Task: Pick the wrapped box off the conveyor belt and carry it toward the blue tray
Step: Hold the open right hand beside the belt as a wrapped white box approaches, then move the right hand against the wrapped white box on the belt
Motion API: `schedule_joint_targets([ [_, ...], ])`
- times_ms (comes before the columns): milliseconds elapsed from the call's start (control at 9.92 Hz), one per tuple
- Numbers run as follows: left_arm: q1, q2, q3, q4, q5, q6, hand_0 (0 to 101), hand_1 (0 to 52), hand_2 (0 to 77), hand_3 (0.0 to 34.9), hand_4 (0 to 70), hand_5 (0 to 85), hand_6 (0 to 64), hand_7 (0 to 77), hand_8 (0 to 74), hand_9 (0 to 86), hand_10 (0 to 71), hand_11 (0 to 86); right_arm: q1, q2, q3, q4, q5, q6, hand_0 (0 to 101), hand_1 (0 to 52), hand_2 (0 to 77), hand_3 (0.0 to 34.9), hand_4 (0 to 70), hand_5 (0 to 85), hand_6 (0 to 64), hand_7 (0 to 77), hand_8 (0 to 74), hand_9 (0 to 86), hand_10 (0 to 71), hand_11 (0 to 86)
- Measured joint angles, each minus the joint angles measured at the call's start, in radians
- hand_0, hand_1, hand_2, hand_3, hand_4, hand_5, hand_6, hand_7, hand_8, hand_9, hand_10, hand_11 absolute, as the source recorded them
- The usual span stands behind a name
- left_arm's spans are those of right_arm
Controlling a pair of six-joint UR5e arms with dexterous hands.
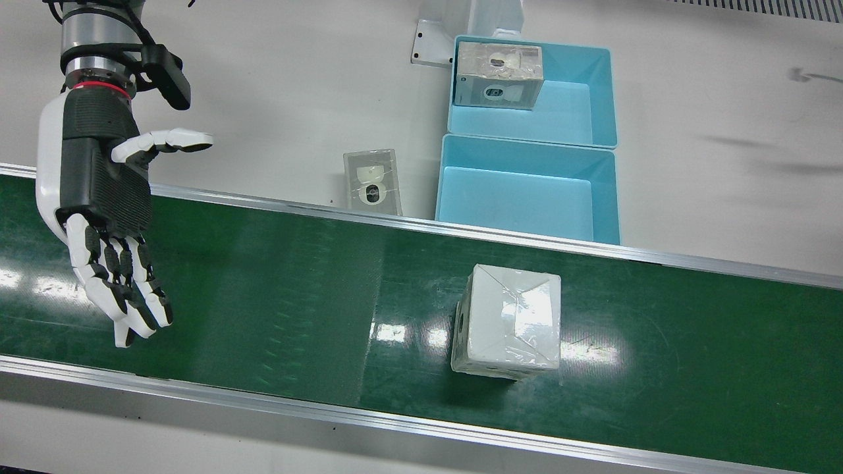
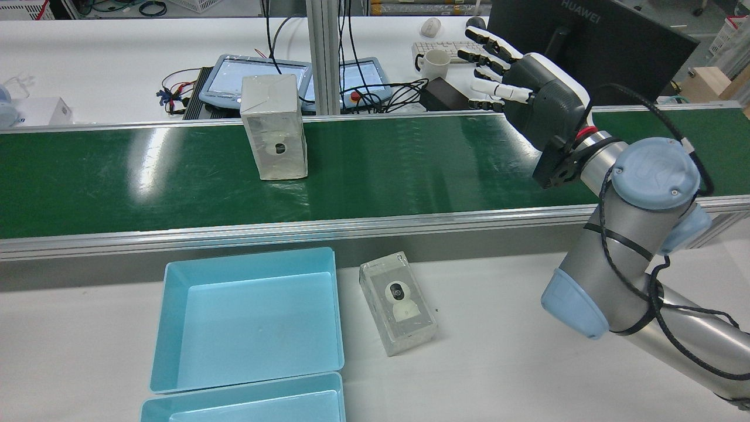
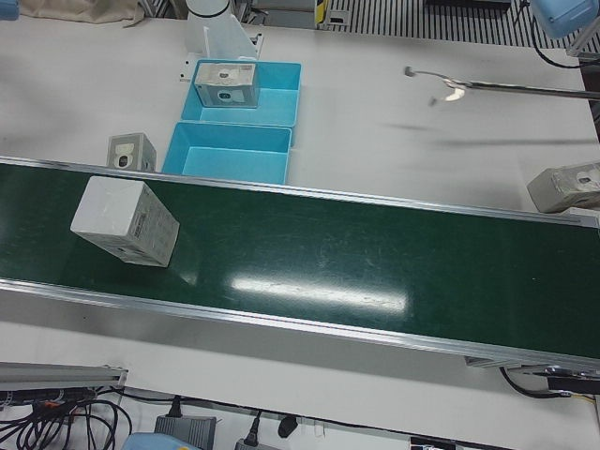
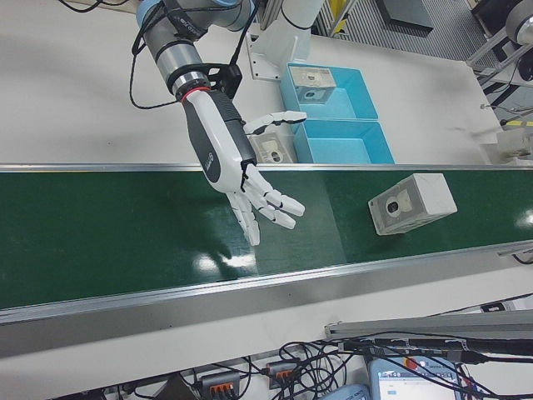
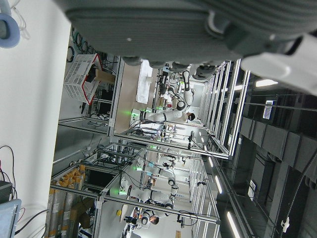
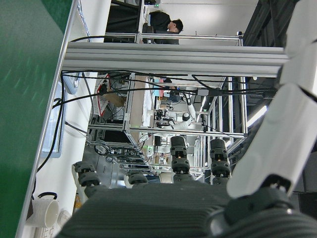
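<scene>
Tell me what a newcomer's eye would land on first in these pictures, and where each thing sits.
First, the open right hand, poised above the green conveyor belt with fingers spread and holding nothing. Next, the wrapped box standing alone on the belt, well apart from that hand. Beyond the belt's far rail sit two blue trays end to end on the white table, the farther one already holding a similar box.

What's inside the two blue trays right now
The far blue tray holds one wrapped box in its corner. The near blue tray shows only bare floor. What lies under that box is hidden.
</scene>
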Motion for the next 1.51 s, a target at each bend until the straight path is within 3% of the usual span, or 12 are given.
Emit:
schedule_joint_targets([
  [202, 0.0, 0.0, 0.0, 0.0, 0.0, 0.0, 0, 0.0, 0.5, 0.0, 0.0, 0.5, 0.0, 0.5, 0.5, 0.0, 0.5, 0.0, -0.01, 0.029, -0.041, 0.015, 0.001, -0.002, 39, 8.7, 14.7, 29.9, 5.4, 14.7, 0.0, 15.3, 0.0, 3.3, 5.4, 8.7],
  [504, 0.0, 0.0, 0.0, 0.0, 0.0, 0.0, 0, 0.0, 0.5, 0.0, 0.0, 0.5, 0.0, 0.5, 0.0, 0.5, 0.5, 0.0, -0.027, 0.049, -0.113, 0.094, 0.001, -0.009, 41, 9.3, 15.3, 30.0, 7.1, 15.3, 0.0, 15.3, 0.0, 3.3, 5.4, 8.7],
  [605, 0.0, 0.0, 0.0, 0.0, 0.0, 0.0, 0, 0.0, 0.5, 0.0, 0.0, 0.5, 0.0, 0.5, 0.0, 0.5, 0.5, 0.0, -0.032, 0.059, -0.128, 0.104, 0.001, -0.01, 43, 12.0, 16.4, 30.0, 7.1, 15.3, 0.0, 16.9, 0.0, 3.3, 5.4, 8.7],
  [705, 0.0, 0.0, 0.0, 0.0, 0.0, 0.0, 0, 0.0, 0.5, 0.0, 0.0, 0.5, 0.0, 0.5, 0.5, 0.0, 0.5, 0.0, -0.038, 0.068, -0.138, 0.109, 0.002, -0.011, 45, 14.2, 18.0, 30.0, 7.1, 15.3, 0.0, 16.9, 0.0, 3.3, 5.4, 8.7],
  [1512, 0.0, 0.0, 0.0, 0.0, 0.0, 0.0, 0, 0.0, 1.1, 0.0, 0.0, 0.5, 0.0, 0.5, 0.5, 0.0, 0.5, 0.0, -0.059, 0.083, -0.16, 0.114, 0.006, -0.012, 46, 14.2, 19.6, 30.4, 8.2, 14.2, 0.0, 18.0, 0.0, 3.8, 4.9, 8.7],
])
